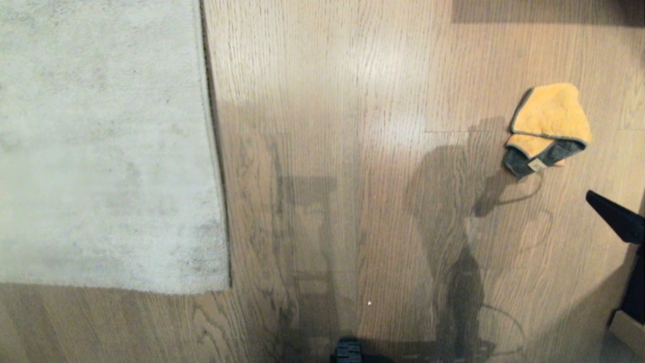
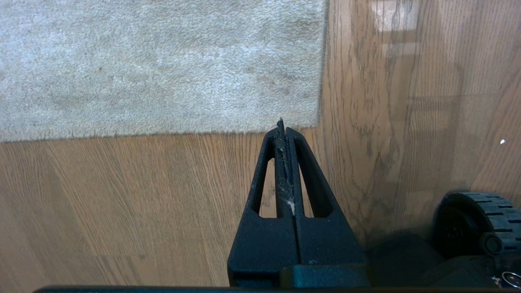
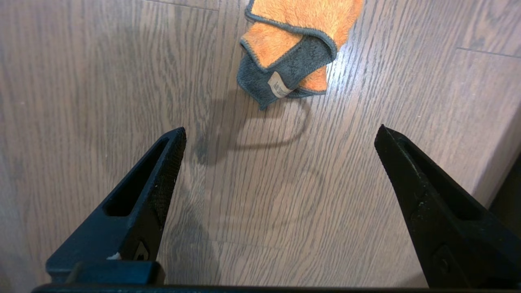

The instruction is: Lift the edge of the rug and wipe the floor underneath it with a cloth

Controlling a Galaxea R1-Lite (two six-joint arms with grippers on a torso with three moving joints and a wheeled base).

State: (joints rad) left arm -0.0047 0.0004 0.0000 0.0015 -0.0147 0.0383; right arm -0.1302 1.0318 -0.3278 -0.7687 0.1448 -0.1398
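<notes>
on the brown wood-grain plank floor [image 3: 101,61], well off the pale grey rug's edge [image 1: 214,151], lies the folded orange fuzzy cloth [image 3: 299,38]; my right end effector [image 3: 281,134], spread wide, should straddle its thick fold, left end effector [image 2: 283,130] together.

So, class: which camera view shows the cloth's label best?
The right wrist view: the cloth lies crumpled, close ahead of the open right gripper, its white label clear. The head view shows the label small. The left wrist view shows no cloth.

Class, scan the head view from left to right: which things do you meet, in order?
rug → rug edge → bare floor → cloth → right gripper, open, at the right border.
</notes>
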